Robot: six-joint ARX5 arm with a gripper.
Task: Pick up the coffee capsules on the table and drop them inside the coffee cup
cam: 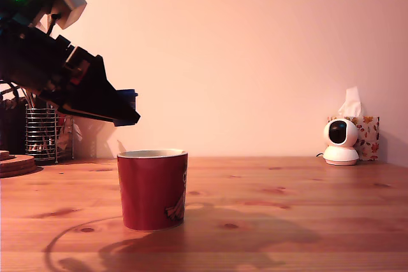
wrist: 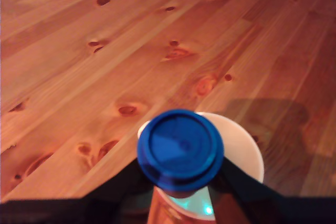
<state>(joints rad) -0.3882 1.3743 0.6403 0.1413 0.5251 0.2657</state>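
Claw (cam: pixel 127 109) grips blue capsule (wrist: pixel 180 149) above cup (cam: pixel 153 189)

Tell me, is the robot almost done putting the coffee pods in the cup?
Partway. The claw holds the dark blue capsule in the air, right above the red coffee cup, so that one only needs dropping. No other capsule shows on the table, and the cup's inside is hidden, so I can't tell what's done.

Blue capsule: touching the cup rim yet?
Apart. In the exterior view the blue capsule, held in the gripper, hangs above the cup; wall shows between.
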